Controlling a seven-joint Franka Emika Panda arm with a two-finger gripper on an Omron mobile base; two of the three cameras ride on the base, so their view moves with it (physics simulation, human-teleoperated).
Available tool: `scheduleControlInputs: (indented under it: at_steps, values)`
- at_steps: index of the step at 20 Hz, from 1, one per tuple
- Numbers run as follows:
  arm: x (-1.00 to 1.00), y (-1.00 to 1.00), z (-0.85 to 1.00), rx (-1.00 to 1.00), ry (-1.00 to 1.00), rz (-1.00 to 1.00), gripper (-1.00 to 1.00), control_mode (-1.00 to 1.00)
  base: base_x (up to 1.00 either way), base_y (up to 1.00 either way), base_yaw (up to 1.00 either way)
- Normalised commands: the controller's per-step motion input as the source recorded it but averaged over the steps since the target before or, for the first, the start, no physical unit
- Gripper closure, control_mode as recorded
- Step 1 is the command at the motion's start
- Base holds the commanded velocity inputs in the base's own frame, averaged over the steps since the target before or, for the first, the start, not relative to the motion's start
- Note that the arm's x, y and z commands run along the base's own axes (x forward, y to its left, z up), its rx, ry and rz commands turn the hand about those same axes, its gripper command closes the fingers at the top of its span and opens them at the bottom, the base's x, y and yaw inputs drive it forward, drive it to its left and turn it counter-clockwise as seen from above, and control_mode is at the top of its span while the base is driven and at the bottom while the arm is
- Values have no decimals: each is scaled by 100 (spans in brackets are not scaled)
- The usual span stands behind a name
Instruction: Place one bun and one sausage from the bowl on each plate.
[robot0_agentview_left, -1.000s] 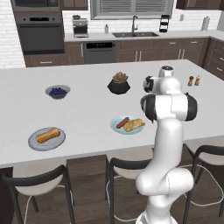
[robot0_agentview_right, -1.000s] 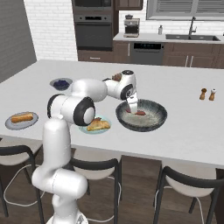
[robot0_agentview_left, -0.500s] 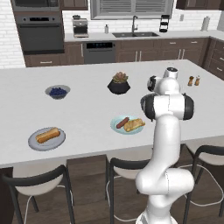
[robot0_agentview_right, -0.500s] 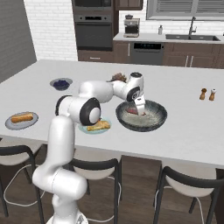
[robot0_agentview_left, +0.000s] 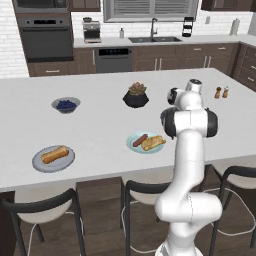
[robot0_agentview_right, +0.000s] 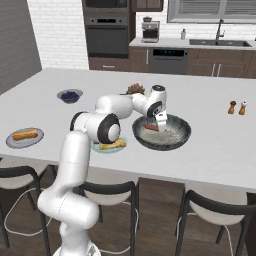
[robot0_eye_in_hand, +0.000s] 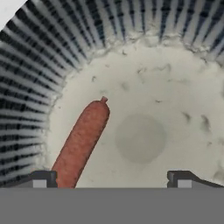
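Note:
The wide dark-grey bowl stands on the counter to the right of the pale teal plate. One sausage lies inside it. My gripper hangs low inside the bowl, open. In the hand view the sausage runs from the speckled floor of the bowl down to my left fingertip, off to the side of my gripper. The teal plate holds a bun and a sausage. The grey plate at the left carries a bun.
A small grey bowl of blue berries and a black pot with a plant stand farther back. Two shakers are at the right. Dark stools line the counter's near edge.
My gripper has moved a little to the right over the bowl and come down into it. The plates and their food have stayed put.

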Motion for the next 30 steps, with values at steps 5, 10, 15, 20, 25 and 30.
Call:
scheduleControlInputs:
  at_steps: [5, 10, 15, 20, 25, 30]
  values:
    - [11, 0, -23, 0, 0, -2, -100, -100, 0, 0, 0]
    - [2, -1, -16, 0, 0, -4, -100, -100, 0, 0, 0]
    - [21, 0, -18, -2, 0, -4, -100, -100, 0, 0, 0]
    - [32, -8, -22, -2, 2, -4, -100, -100, 0, 0, 0]
    - [36, -17, 0, 0, 3, -2, -100, -100, 0, 0, 0]
    - [0, -7, -17, 0, 8, 0, 100, -100, 0, 0, 0]
